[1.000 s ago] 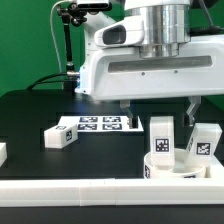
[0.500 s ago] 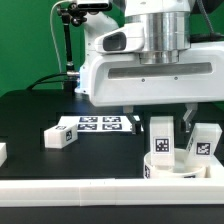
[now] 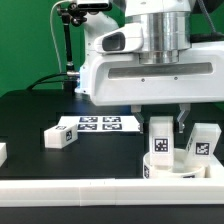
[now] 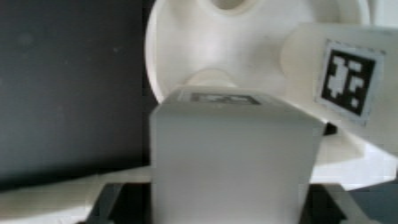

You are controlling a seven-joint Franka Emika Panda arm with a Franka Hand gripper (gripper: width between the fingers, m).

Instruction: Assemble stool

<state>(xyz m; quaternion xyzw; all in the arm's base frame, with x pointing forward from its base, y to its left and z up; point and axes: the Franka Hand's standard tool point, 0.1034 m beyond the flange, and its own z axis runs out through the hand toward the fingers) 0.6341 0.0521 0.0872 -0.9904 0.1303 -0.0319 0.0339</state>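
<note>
The arm [image 3: 150, 70] hangs over the worktop [image 3: 30, 115] near its front edge, toward the exterior view's right corner. Its wrist points straight down and its broad white housing sits level. The gripper [image 3: 159, 116] points down with its dark fingers [image 3: 184, 116] closed, one on each side of a leg's top. The exterior view seems to show a gap on both sides, but it grips the leg.

The leg [image 3: 160, 138] is a short rectangular block of smooth white plastic with a black-and-white square tag on the face toward the near edge. It stands upright, long axis vertical, rising from the seat [image 3: 178, 170]. The seat is a thick round white disc lying flat by the near edge at that same corner. In the wrist view the seat's pale curved surface spreads behind the block.

A second leg [image 3: 203, 143] of the same shape stands just beside the first, toward the exterior view's right. It leans slightly, and its tag also faces the near edge. A third leg [image 3: 60, 137] lies on its side toward the exterior view's left, long axis running away from the near edge. The marker board [image 3: 98, 124] lies flat mid-worktop. A white rail [image 3: 90, 195] runs along the near edge.
</note>
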